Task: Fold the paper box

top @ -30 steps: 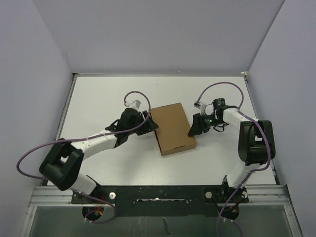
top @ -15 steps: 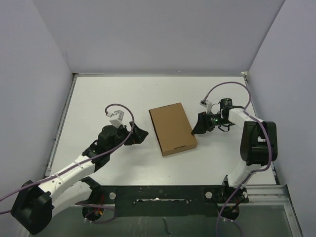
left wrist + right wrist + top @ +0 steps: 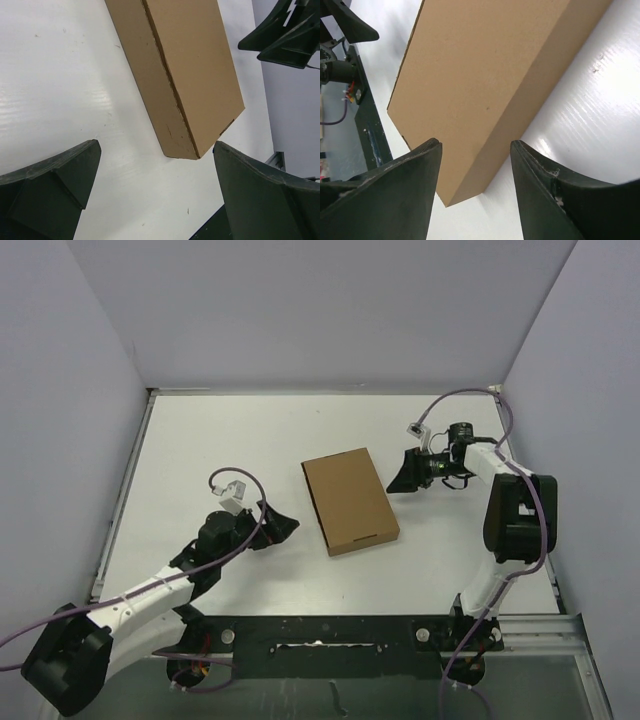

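Observation:
The paper box lies closed and flat in the middle of the white table, a shallow brown cardboard box with its long side running front to back. My left gripper is open, a short way left of the box's near left corner and not touching it. In the left wrist view the box lies ahead of the open left gripper. My right gripper is open just off the box's far right edge. In the right wrist view the box fills the space beyond the right gripper, and nothing is between its fingers.
Pale walls close the table at the back and on both sides. A black mounting rail with the arm bases runs along the near edge. The right gripper shows at the top right of the left wrist view.
My left gripper has let go of the box's left edge, opened wide and pulled back to the near left. The right gripper has drawn slightly back and away from the box.

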Robot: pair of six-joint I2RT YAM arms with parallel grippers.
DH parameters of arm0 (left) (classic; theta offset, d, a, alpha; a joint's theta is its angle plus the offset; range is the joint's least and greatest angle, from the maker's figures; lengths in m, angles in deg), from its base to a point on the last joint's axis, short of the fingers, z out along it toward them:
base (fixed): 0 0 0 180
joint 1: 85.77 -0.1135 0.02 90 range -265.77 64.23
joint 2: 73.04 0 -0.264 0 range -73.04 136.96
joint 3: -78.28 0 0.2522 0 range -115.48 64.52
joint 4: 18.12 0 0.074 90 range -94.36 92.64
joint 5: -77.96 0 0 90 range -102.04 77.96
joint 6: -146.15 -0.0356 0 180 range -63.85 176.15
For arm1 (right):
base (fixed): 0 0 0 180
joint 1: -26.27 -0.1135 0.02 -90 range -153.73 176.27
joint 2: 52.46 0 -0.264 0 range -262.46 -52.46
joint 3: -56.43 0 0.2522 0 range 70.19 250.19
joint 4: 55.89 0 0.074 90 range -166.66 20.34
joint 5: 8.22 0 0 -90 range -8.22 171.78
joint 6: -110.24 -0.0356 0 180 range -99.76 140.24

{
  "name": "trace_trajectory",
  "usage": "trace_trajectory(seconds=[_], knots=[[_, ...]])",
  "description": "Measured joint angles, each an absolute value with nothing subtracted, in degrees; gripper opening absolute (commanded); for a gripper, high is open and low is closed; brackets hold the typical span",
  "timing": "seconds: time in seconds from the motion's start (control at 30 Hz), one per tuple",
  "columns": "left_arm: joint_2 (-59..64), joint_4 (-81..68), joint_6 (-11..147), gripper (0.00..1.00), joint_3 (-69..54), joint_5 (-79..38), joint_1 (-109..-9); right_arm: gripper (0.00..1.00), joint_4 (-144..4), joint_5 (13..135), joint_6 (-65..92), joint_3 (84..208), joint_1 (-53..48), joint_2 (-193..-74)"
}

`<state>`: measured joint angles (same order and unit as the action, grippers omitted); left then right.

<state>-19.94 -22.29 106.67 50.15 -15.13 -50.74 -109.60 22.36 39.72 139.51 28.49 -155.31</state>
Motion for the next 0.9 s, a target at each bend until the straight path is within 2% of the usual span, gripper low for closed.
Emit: trace_trajectory(seconds=[0.2, 0.7, 0.9], knots=[[-16.0, -26.2, 108.1, 0.98, 50.1, -15.8, -50.7, 0.54, -110.6, 20.3, 38.9, 140.3, 28.0, -160.9], [-0.5, -35.9, 111.6, 0.98, 47.6, -17.7, -50.7, 0.28, -112.2, 17.1, 36.7, 140.3, 27.4, -166.8], [3.2, -40.7, 114.5, 0.98, 46.5, -19.6, -50.7, 0.25, -113.8, 13.2, 36.4, 140.4, 29.9, -169.4]])
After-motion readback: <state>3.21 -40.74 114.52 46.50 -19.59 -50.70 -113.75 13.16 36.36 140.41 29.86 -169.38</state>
